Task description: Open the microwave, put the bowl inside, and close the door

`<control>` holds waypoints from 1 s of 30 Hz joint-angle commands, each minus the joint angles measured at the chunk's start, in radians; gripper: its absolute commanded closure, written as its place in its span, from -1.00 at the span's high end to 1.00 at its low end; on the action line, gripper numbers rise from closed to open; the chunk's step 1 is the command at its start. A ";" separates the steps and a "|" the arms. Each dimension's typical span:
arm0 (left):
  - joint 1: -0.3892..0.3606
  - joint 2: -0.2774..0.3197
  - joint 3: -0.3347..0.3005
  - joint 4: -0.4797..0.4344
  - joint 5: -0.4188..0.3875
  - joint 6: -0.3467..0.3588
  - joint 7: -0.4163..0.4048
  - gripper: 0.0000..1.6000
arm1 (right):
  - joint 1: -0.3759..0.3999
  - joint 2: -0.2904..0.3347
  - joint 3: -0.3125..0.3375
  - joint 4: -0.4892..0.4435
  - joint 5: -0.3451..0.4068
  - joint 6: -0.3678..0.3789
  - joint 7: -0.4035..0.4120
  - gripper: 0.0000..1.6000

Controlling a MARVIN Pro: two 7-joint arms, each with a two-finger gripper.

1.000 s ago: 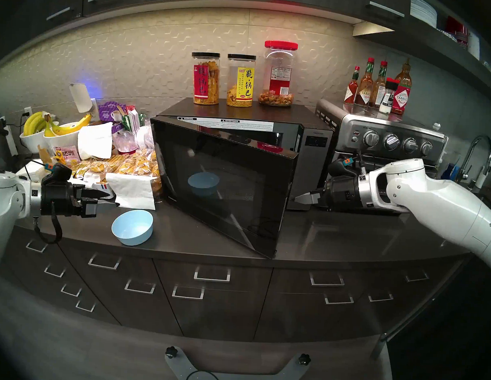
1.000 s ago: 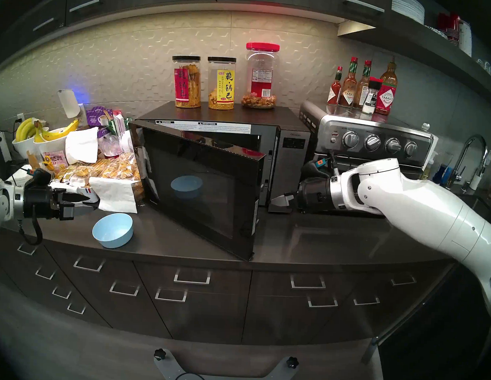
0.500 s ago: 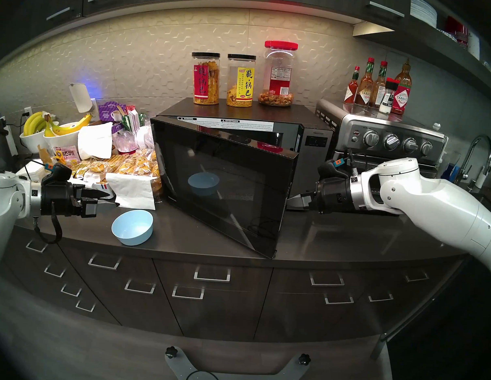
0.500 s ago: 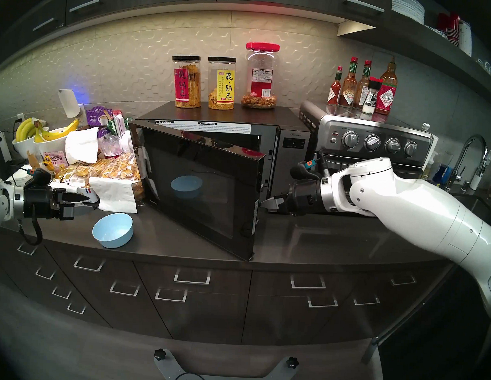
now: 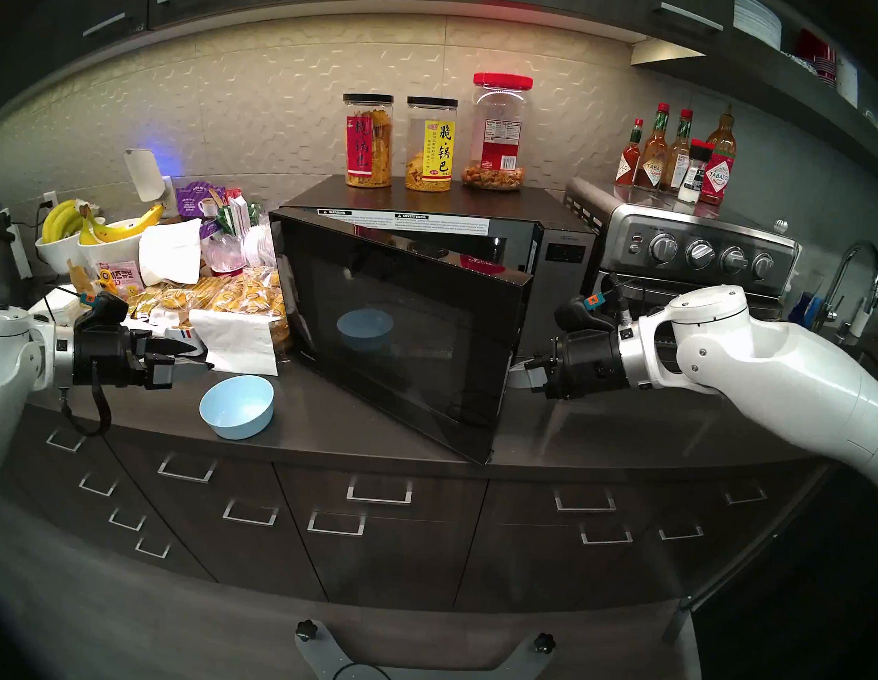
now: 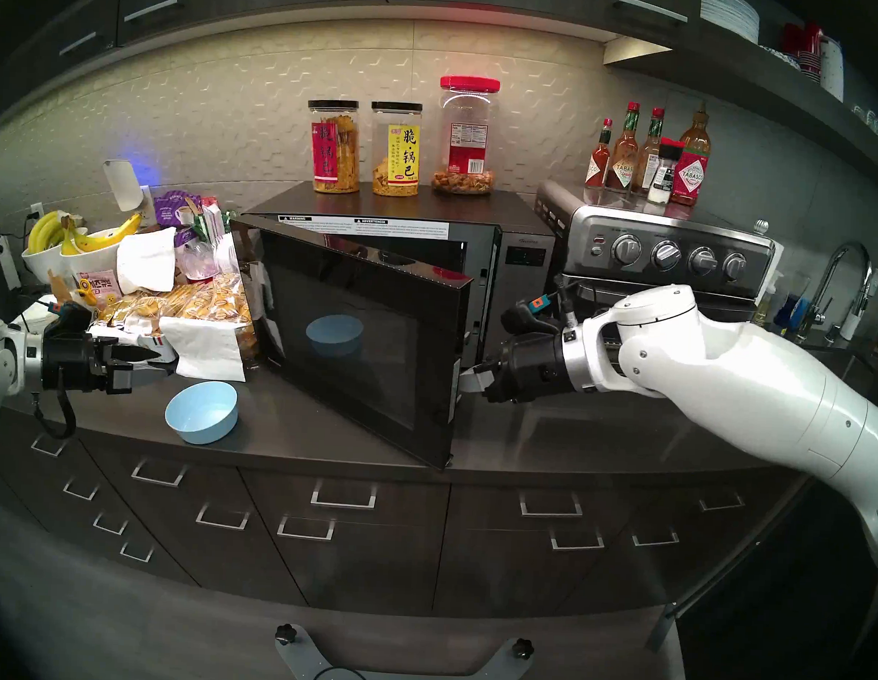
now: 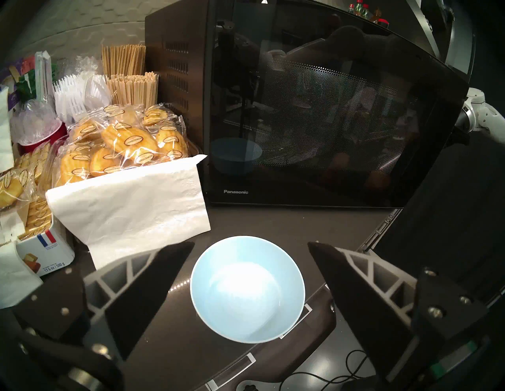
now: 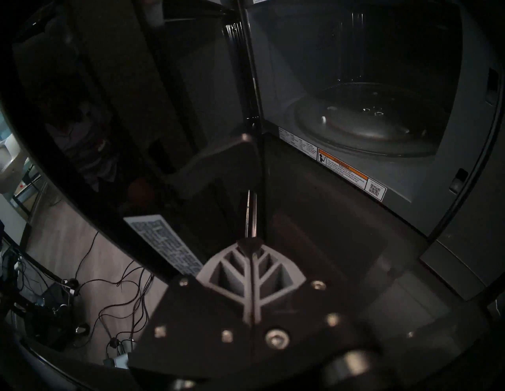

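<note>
At three o'clock of the half-open door point(image 5: 402, 330), the right gripper point(image 6: 468, 381) (fingers pressed together, empty) should push its inner edge wider, while the light-blue bowl point(image 5: 236, 406) waits on the counter before the spread left gripper point(image 7: 247, 275).

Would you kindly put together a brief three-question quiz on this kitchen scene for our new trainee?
1. True or false: the light-blue bowl already sits inside the Panasonic microwave.
2. Which gripper has its fingers pressed together behind the free edge of the microwave door? A) left gripper B) right gripper
3. Fill in: the microwave's glass turntable has ____ on it.

Key: 1 false, it stands on the countertop; 2 B; 3 nothing.
</note>
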 commanded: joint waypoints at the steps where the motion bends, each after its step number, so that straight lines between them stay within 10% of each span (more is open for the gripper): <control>1: -0.005 0.004 -0.016 -0.006 -0.002 0.001 0.001 1.00 | 0.010 0.009 0.007 -0.040 0.001 0.011 0.005 -1.00; 30: -0.006 0.004 -0.016 -0.006 -0.002 0.001 0.001 1.00 | 0.003 -0.012 0.010 -0.201 0.058 0.037 -0.087 -1.00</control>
